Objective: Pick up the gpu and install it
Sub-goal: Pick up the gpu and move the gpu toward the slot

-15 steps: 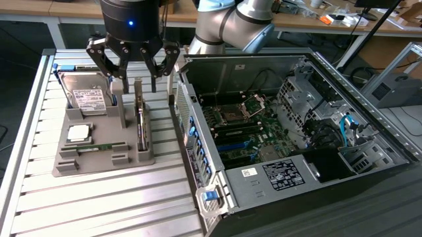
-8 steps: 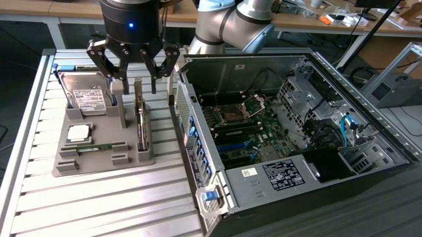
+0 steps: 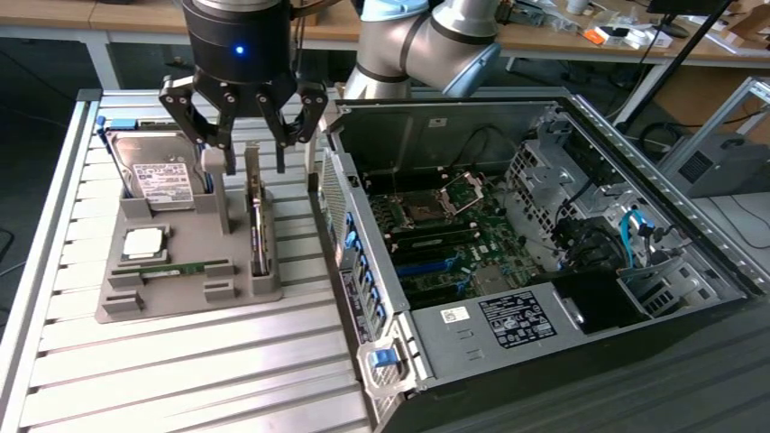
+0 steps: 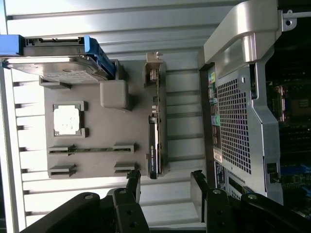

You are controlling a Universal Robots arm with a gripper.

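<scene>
The gpu (image 3: pixel 256 216) is a thin dark card with a metal bracket, standing edge-on in a slot along the grey parts tray (image 3: pixel 180 293) on the side toward the computer case. In the wrist view the gpu (image 4: pixel 154 126) runs lengthwise toward the fingers. My gripper (image 3: pixel 247 161) hangs open above the part of the card away from its bracket, one finger on each side and clear of it, nothing held. The wrist view shows the gripper (image 4: pixel 165 187) with the card's end nearer one finger than the other.
The tray also holds a silver hard drive (image 3: pixel 162 176) in a blue carrier, a CPU (image 3: pixel 144 241) and a green RAM stick (image 3: pixel 180 268). An open computer case (image 3: pixel 506 225) lies at the exterior view's right, its perforated rear panel (image 4: pixel 238 126) close beside the tray.
</scene>
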